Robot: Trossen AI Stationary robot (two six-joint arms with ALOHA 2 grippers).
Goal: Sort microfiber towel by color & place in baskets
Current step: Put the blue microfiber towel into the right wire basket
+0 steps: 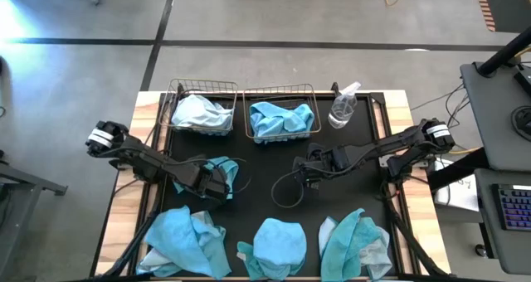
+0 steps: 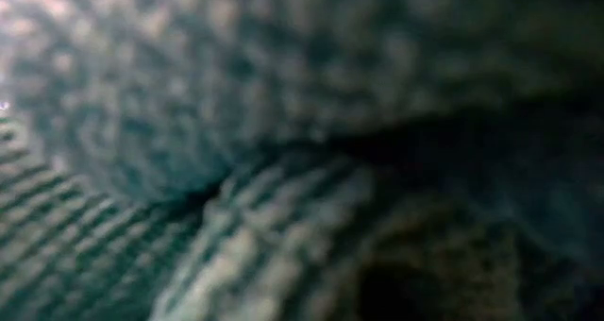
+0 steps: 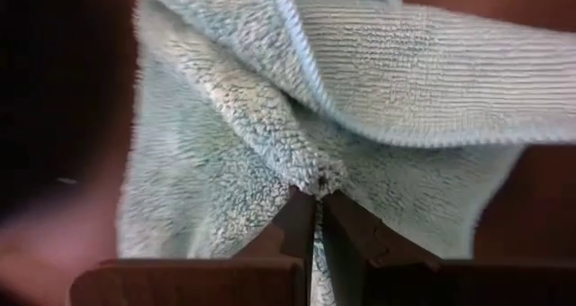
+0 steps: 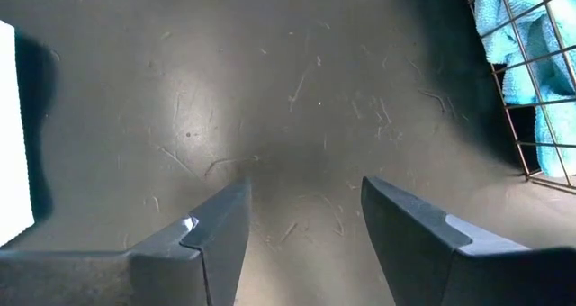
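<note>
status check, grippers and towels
Left gripper shut on towel, mid-mat. Right gripper open, empty, over bare mat. Baskets each hold one towel; three piles wait. Nothing blocking.

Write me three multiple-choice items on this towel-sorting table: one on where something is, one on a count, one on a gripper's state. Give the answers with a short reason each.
1. Where does the spray bottle stand?
A. Just right of the right basket
B. Between the two baskets
C. Among the towels at the near edge

2. How many heaps of loose towels lie along the near edge?
A. One
B. Three
C. Five

3. What is the left gripper doing?
A. Open over bare mat
B. Shut on a towel
C. Holding the bottle

Answers:
1 A: in the high view the bottle is beside the basket holding the turquoise towel.
2 B: heaps at left, middle and right.
3 B: the left wrist view shows its fingers pinched together on a fold of pale cloth.
</note>
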